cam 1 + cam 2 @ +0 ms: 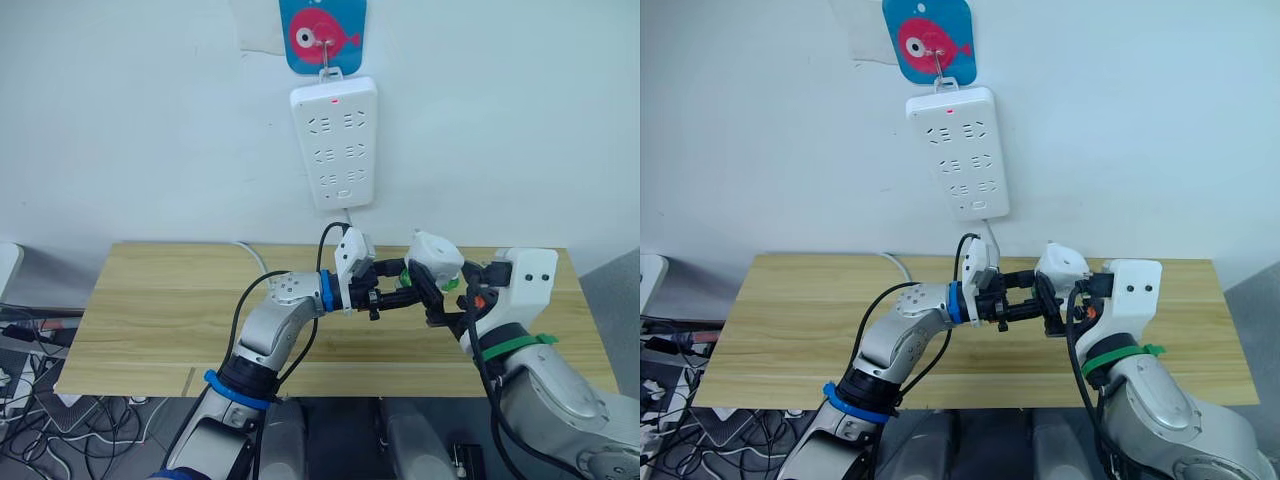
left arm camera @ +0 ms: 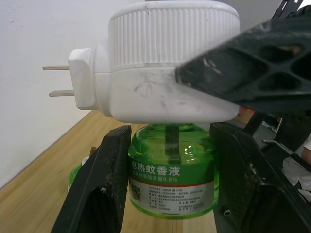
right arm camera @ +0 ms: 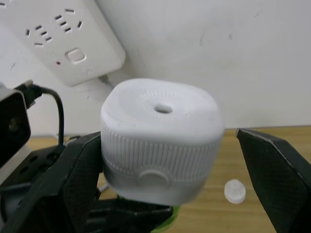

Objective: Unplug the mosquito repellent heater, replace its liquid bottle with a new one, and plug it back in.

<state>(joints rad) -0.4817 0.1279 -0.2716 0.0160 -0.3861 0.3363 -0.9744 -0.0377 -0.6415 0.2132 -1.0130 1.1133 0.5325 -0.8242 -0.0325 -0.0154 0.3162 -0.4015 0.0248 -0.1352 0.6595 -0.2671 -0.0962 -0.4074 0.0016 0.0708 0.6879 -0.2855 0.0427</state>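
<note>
The mosquito repellent heater (image 2: pixel 165 73) is off the power strip and held in the air over the table, its two prongs (image 2: pixel 57 80) bare. A green liquid bottle (image 2: pixel 170 177) with a printed label hangs from its underside. My left gripper (image 1: pixel 405 287) is shut on that bottle, one finger (image 2: pixel 102 189) pressed to each side. My right gripper (image 1: pixel 432 290) stands open around the heater's white body (image 3: pixel 160 145). One of its fingers (image 3: pixel 73 184) touches the ribbed side, and the other (image 3: pixel 274 174) stands a little clear.
A white power strip (image 1: pixel 335 140) with a red light hangs on the wall above the wooden table (image 1: pixel 160 300), all its sockets free. A small white cap (image 3: pixel 234 191) lies on the table. Something green (image 2: pixel 75 174) shows behind my left finger. Cables lie on the floor (image 1: pixel 30 400) at left.
</note>
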